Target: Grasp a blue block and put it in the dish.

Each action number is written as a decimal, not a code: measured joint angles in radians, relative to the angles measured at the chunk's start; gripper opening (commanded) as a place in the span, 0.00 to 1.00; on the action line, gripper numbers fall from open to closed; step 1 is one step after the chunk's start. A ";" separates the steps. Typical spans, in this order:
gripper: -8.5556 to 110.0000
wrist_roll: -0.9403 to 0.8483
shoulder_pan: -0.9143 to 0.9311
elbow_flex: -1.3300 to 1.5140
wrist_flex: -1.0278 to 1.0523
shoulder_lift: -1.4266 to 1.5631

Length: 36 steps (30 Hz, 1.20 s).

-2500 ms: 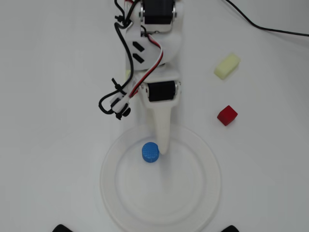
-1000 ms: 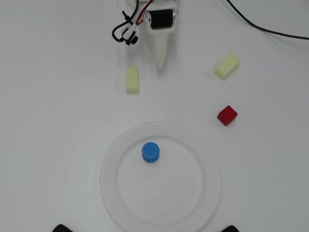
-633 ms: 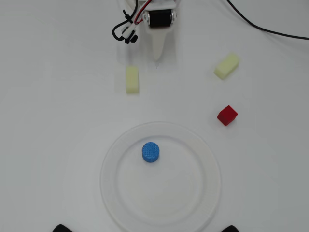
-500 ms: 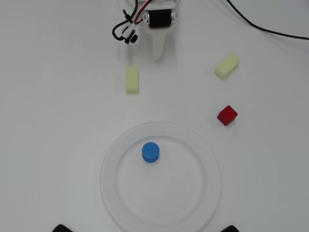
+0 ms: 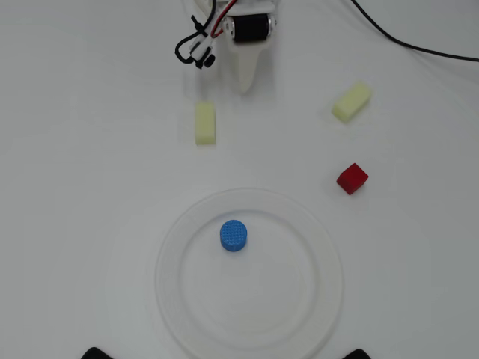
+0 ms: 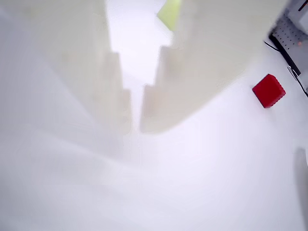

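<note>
- The blue block (image 5: pixel 234 235) lies inside the dish (image 5: pixel 323 254), left of its centre in the overhead view.
- The claw (image 6: pixel 135 127) is nearly closed and empty, with a narrow gap between its fingers.
- A red cube (image 5: pixel 352 178) sits on the counter (image 5: pixel 82 172), outside the dish.

Wrist view: gripper (image 6: pixel 135 126) fingers (image 6: pixel 166 96) nearly together with a thin gap, nothing between them, red cube (image 6: pixel 268 90) at right on white table (image 6: pixel 216 183), yellow block (image 6: pixel 170 13) at top.
</note>
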 measured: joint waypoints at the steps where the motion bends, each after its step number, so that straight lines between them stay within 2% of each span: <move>1: 0.07 0.014 0.008 0.000 0.000 0.000; 6: 0.07 0.029 0.040 0.000 0.000 0.000; 15: 0.07 -0.048 0.005 0.000 0.000 0.000; 36: 0.09 -0.031 -0.002 0.000 0.000 0.000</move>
